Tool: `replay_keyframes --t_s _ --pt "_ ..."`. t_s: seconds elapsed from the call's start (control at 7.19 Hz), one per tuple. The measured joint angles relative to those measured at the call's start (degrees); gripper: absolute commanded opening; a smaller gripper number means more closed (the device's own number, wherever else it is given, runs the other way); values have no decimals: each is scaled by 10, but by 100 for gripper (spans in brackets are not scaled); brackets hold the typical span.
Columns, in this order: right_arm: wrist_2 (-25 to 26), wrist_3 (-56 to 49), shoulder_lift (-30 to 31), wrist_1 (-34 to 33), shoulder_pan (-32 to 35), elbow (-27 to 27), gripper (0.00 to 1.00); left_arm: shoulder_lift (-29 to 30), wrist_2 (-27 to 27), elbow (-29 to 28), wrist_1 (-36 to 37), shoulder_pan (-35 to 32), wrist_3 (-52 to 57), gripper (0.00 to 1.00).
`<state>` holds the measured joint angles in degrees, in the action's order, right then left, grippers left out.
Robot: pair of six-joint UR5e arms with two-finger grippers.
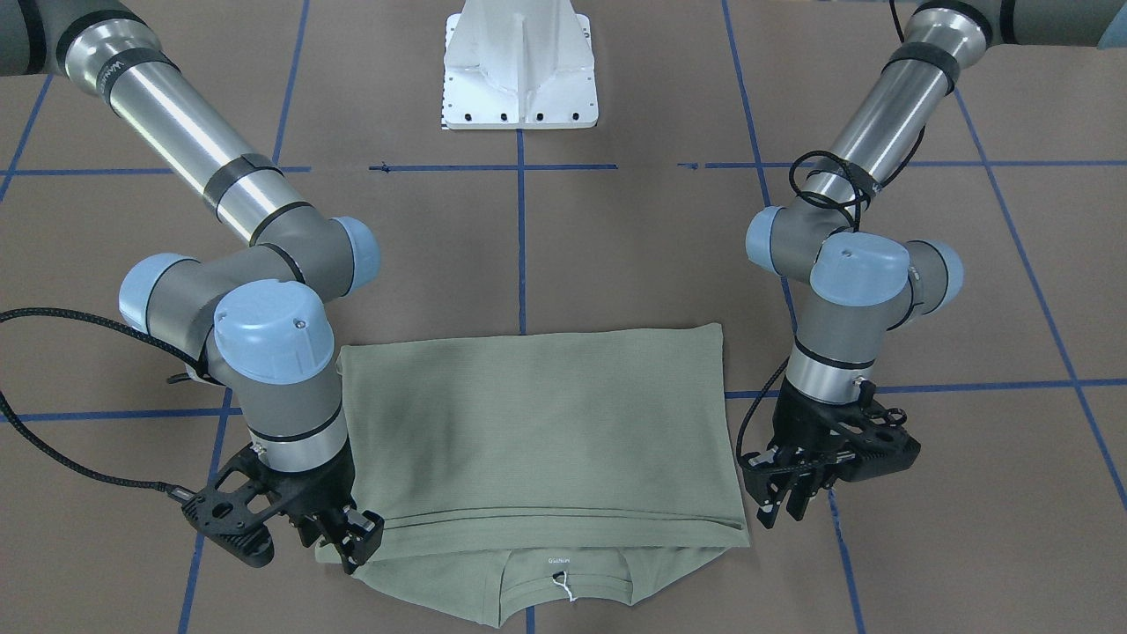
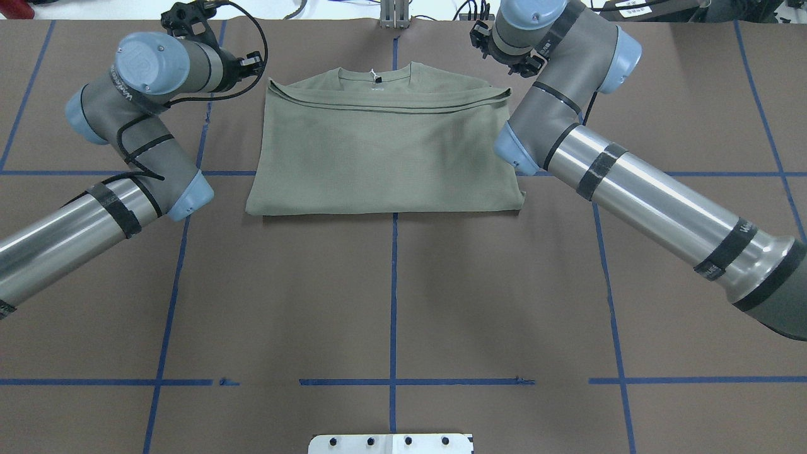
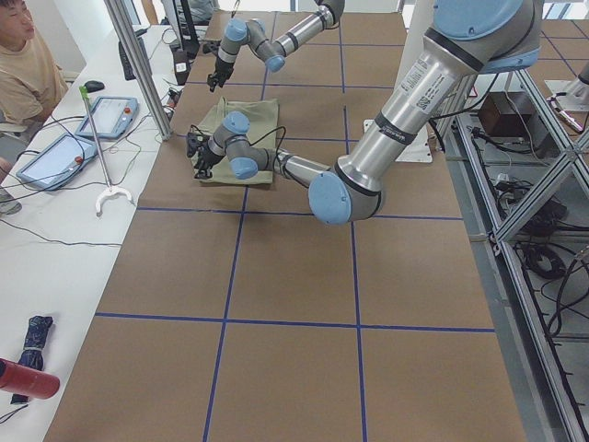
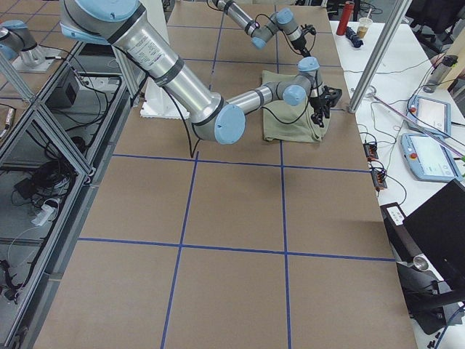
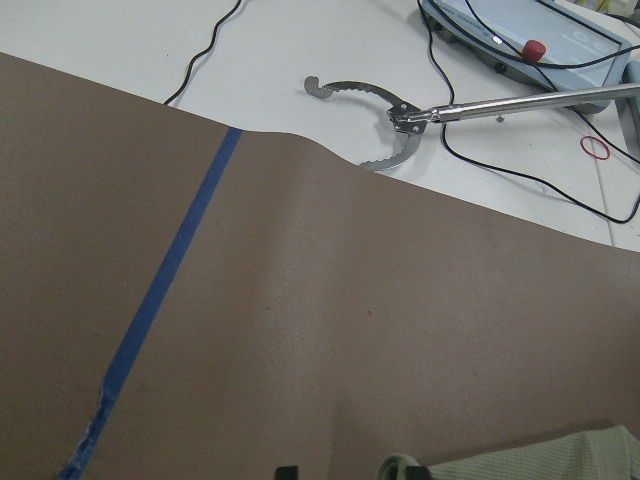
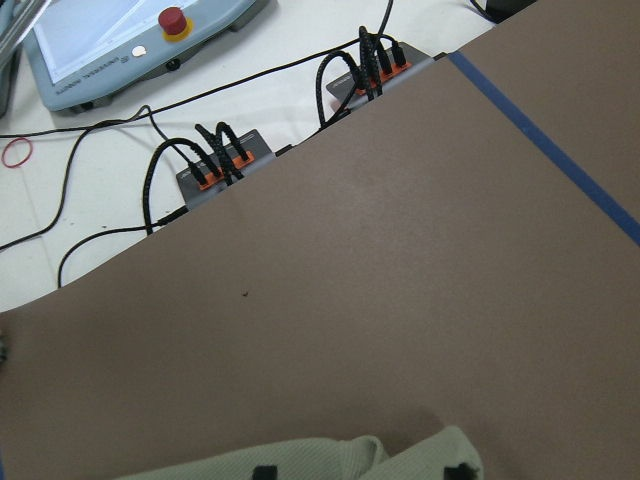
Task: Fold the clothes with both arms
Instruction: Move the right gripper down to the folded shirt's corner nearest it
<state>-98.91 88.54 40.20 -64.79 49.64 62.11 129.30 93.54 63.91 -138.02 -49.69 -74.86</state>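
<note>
The sage-green shirt (image 1: 537,431) lies folded in half on the brown table, a flat rectangle (image 2: 384,157). Its ribbed collar (image 1: 563,577) with a white neck label peeks out at the edge away from the robot base. My left gripper (image 1: 782,509) hangs open just beside the shirt's corner, a little apart from it. In the left wrist view its fingertips (image 5: 405,470) are spread, with that corner (image 5: 540,458) at the lower right. My right gripper (image 1: 359,539) is open at the opposite corner. Cloth (image 6: 330,455) shows between its spread fingertips (image 6: 458,470).
The white pedestal base (image 1: 519,70) stands behind the shirt. The table's far edge runs close past both grippers. Beyond it lie a metal grabber tool (image 5: 380,110), cable boxes (image 6: 225,160) and a teach pendant (image 6: 130,40). A person (image 3: 23,64) sits at that side.
</note>
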Motion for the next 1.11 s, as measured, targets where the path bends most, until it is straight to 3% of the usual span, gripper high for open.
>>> replay_keyframes --t_s 0.28,0.7,0.83,1.11 --pt "-37 44 111 2 -16 150 67 -3 34 4 -16 -14 2 50" --pt "-40 174 248 2 -73 312 72 -18 81 23 -28 -18 3 50" --pt "-33 214 281 2 -90 350 71 -20 86 24 -28 -18 8 50" --pt "6 273 300 0 -133 375 67 -22 88 25 -26 -18 23 50"
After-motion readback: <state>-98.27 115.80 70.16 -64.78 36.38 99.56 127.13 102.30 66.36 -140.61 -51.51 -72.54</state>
